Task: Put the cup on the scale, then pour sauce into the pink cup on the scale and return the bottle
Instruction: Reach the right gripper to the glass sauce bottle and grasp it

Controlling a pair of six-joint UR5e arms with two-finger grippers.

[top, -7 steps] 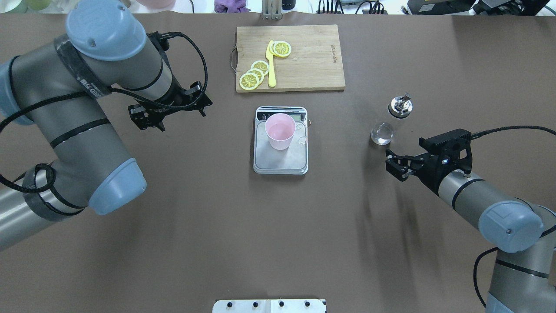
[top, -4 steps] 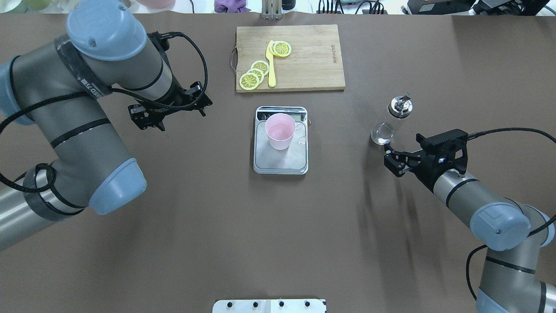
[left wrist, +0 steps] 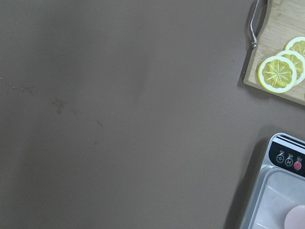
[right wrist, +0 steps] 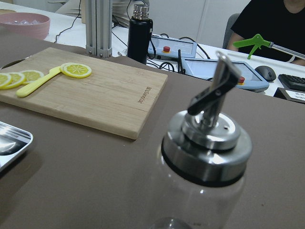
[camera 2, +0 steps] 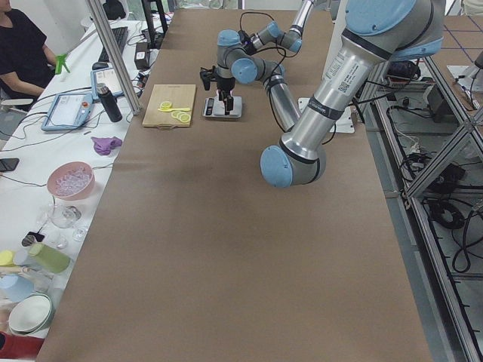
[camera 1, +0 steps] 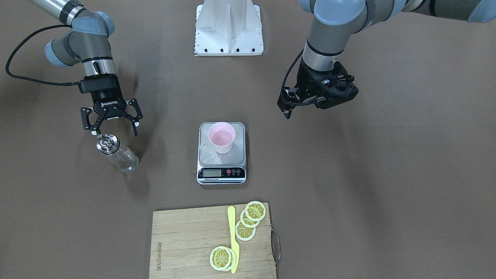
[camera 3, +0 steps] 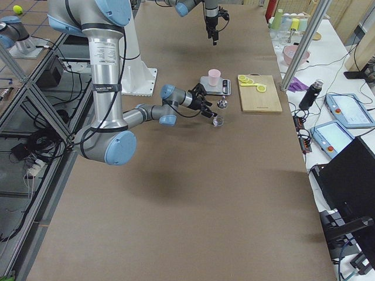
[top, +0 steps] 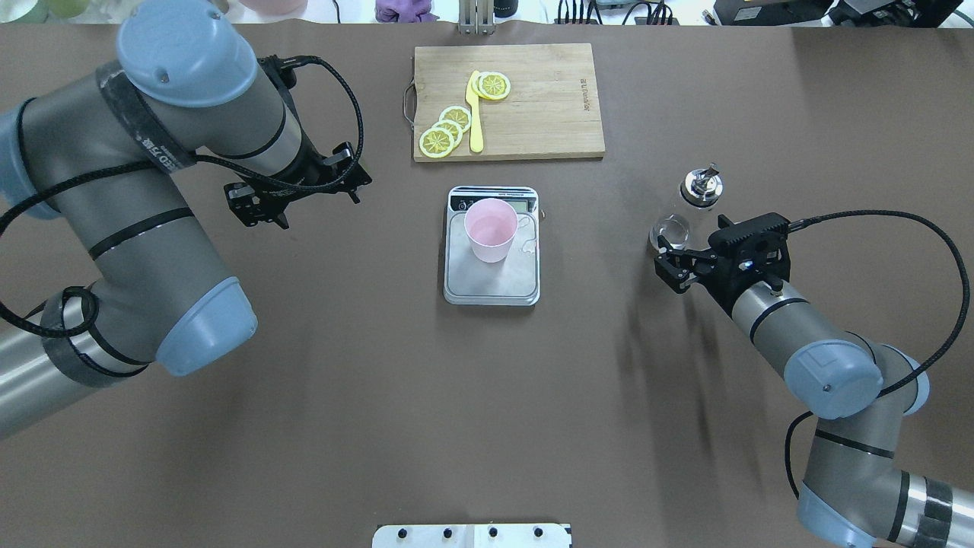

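The pale pink cup (top: pixel 491 228) stands upright on the silver scale (top: pixel 494 285) at the table's middle; both also show in the front-facing view, cup (camera 1: pixel 221 136) on scale (camera 1: pixel 204 155). The clear glass bottle (top: pixel 687 207) with its silver spout cap stands upright on the table to the right; it fills the right wrist view (right wrist: pixel 207 143). My right gripper (top: pixel 670 272) is open and empty, just on the robot's side of the bottle (camera 1: pixel 117 154), apart from it. My left gripper (top: pixel 304 199) hangs left of the scale, looks open and holds nothing.
A wooden cutting board (top: pixel 544 114) with lemon slices (top: pixel 449 128) and a yellow knife (top: pixel 475 114) lies behind the scale. The robot's white base plate (top: pixel 472 535) is at the near edge. Operators' gear sits beyond the far edge.
My right gripper has moved left and forward, closing in on the bottle, still open. The left arm, cup, scale and bottle have not moved.
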